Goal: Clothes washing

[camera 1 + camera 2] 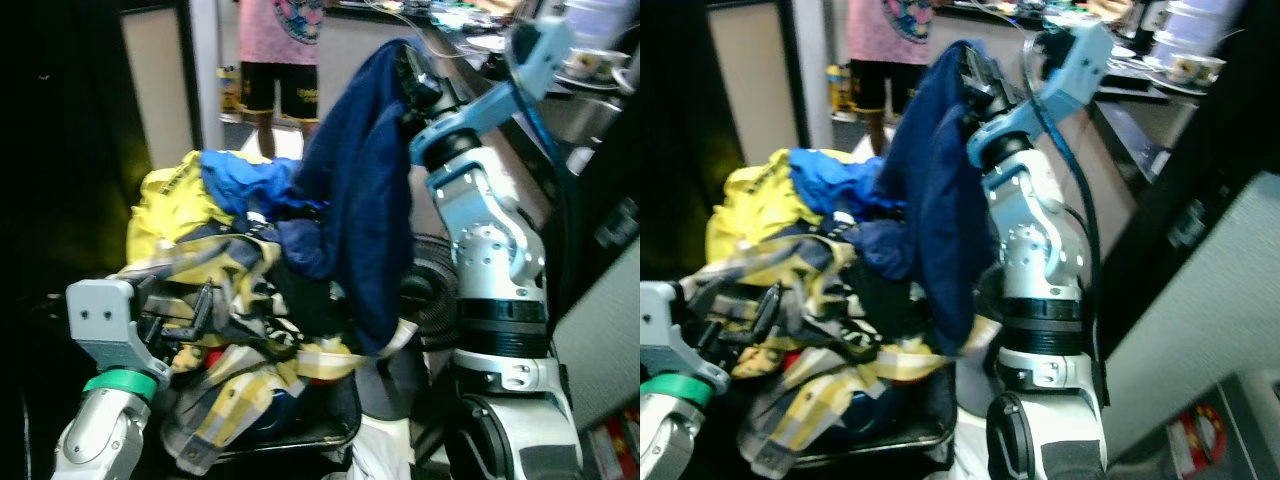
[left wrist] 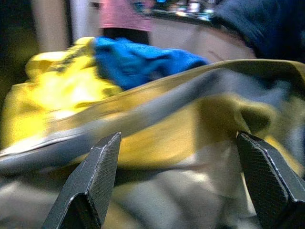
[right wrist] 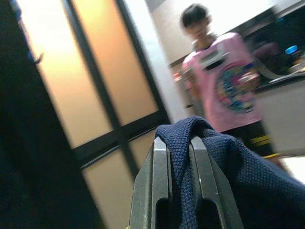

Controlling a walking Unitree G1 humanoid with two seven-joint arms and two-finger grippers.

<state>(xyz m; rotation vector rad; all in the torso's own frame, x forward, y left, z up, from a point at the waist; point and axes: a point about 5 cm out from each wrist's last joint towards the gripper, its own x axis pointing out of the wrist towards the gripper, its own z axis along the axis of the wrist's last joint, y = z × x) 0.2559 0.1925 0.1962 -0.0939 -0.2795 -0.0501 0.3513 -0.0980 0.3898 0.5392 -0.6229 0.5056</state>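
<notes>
A navy blue garment (image 1: 358,210) hangs from my raised right gripper (image 1: 408,62), which is shut on a fold of its knit cloth (image 3: 181,138). Below it a dark basket (image 1: 320,425) is heaped with laundry: a yellow garment (image 1: 165,205), a bright blue one (image 1: 240,180) and a yellow-and-grey plaid shirt (image 1: 235,385). My left gripper (image 1: 190,310) sits low at the pile's near left side, open, its fingers (image 2: 93,183) spread either side of the plaid cloth (image 2: 181,143).
A person in a pink shirt and dark shorts (image 1: 280,60) stands behind the basket, near a framed glass door (image 3: 90,95). A cluttered counter (image 1: 470,40) with cups runs along the right. A black cable runs along my right arm.
</notes>
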